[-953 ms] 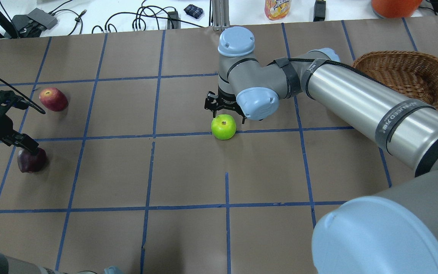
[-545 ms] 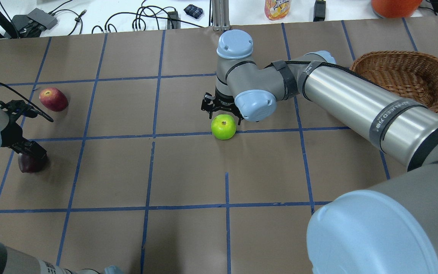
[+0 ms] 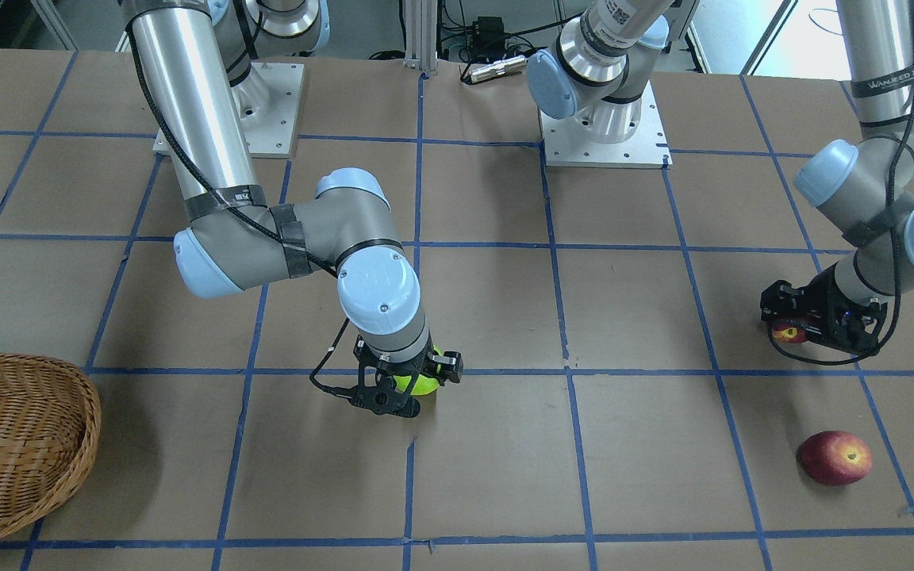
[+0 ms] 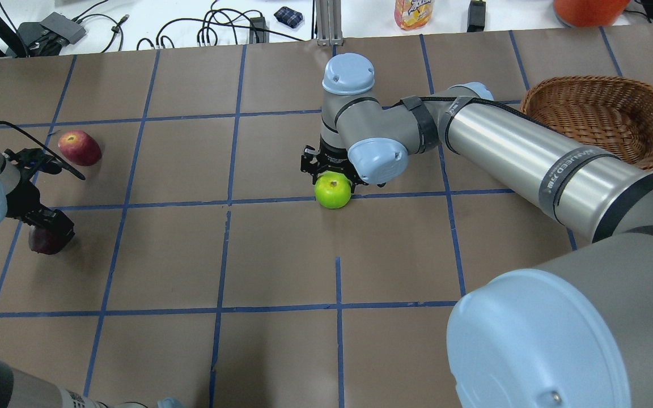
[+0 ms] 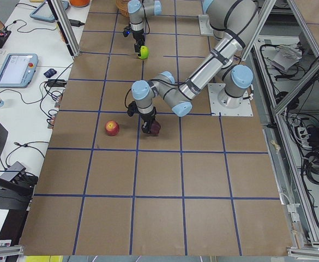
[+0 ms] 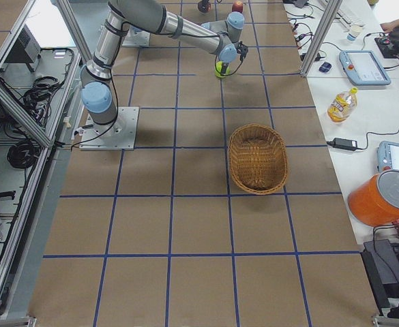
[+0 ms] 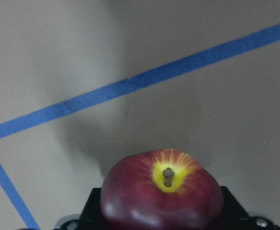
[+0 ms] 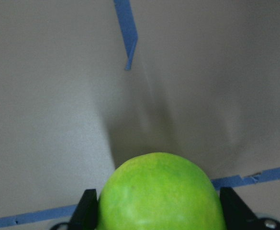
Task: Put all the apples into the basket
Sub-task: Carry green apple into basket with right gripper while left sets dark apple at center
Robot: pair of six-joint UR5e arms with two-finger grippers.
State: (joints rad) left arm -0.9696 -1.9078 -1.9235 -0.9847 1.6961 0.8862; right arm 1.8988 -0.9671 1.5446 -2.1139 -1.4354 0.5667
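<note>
The lime-green apple (image 4: 333, 192) lies mid-table on a blue tape line. My right gripper (image 4: 331, 179) is lowered over it and open, a finger on each side; the right wrist view shows the apple (image 8: 161, 191) between the fingers (image 8: 88, 208). The dark maroon apple (image 4: 43, 242) lies at the left edge. My left gripper (image 4: 49, 228) has just closed on it; the left wrist view shows the apple (image 7: 161, 196) stem up. The red apple (image 4: 79, 147) lies free behind it. The wicker basket (image 4: 587, 80) stands empty at far right.
The right arm's forearm (image 4: 530, 153) stretches from the lower right past the basket's near side. Cables, a bottle (image 4: 413, 12) and an orange container (image 4: 587, 10) lie on the white bench beyond the table's far edge.
Both grippers have come down: the right one now sits around the green apple, the left one has moved over the maroon apple. No apple has moved.
</note>
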